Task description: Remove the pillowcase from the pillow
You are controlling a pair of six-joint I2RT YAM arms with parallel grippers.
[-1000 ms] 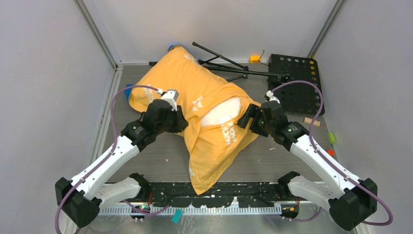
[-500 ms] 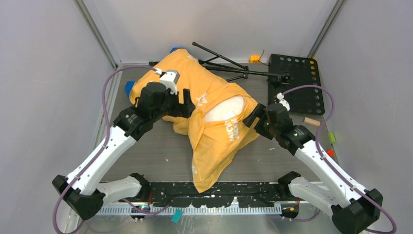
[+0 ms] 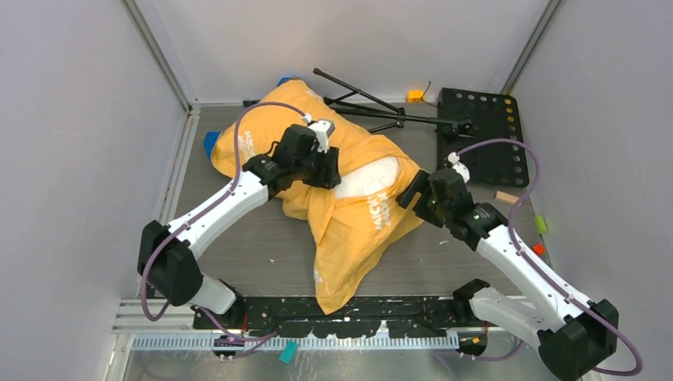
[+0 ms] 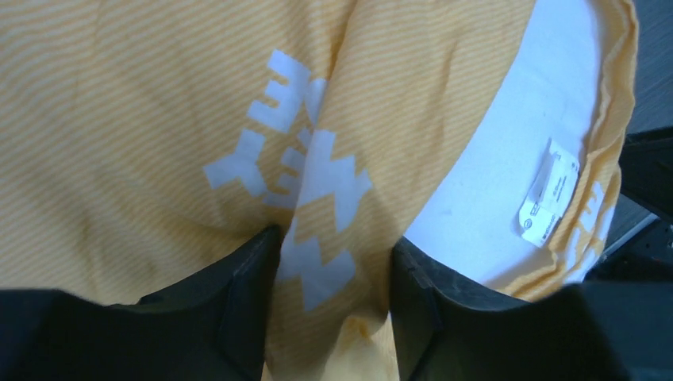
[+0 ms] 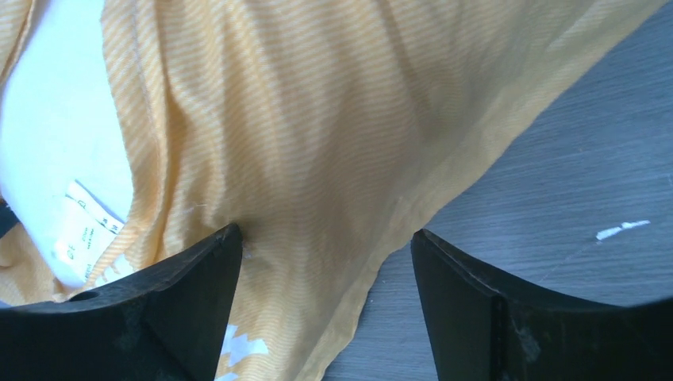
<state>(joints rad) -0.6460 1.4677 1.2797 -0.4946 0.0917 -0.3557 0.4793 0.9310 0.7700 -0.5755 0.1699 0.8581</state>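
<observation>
1. Grey walls (image 3: 79,119) close in a dark table (image 3: 254,254), with both arm bases at its near edge.
2. At the far side lie a folded black stand (image 3: 365,103) and a black plate (image 3: 484,131) full of holes.
3. Across the table's middle lies the pillowcase (image 3: 349,230), orange-yellow, wrinkled and printed in white. It runs from the far left corner down to a point near the near edge.
4. Most of the pillow (image 3: 367,178) is inside the pillowcase. Only a white patch shows at the mouth, on the right of the bundle between the two grippers.
5. The left gripper (image 3: 325,168) rests on top of the bundle, just left of that white patch.
6. From the left wrist, its fingers (image 4: 246,302) stand on either side of a raised fold of pillowcase (image 4: 333,262) with white lettering. They seem to pinch it, though the contact itself is hidden.
7. Beyond that fold the pillow (image 4: 508,159) shows, with a small white label (image 4: 548,194) near the pillowcase hem.
8. The right gripper (image 3: 409,190) sits at the right edge of the bundle, beside the mouth.
9. In the right wrist view its fingers (image 5: 190,294) are spread wide. The pillowcase (image 5: 317,119) edge runs slantwise through the gap, with bare table (image 5: 555,159) on the right.
10. The pillow (image 5: 55,119) and label (image 5: 87,230) show at the left of that view.
</observation>
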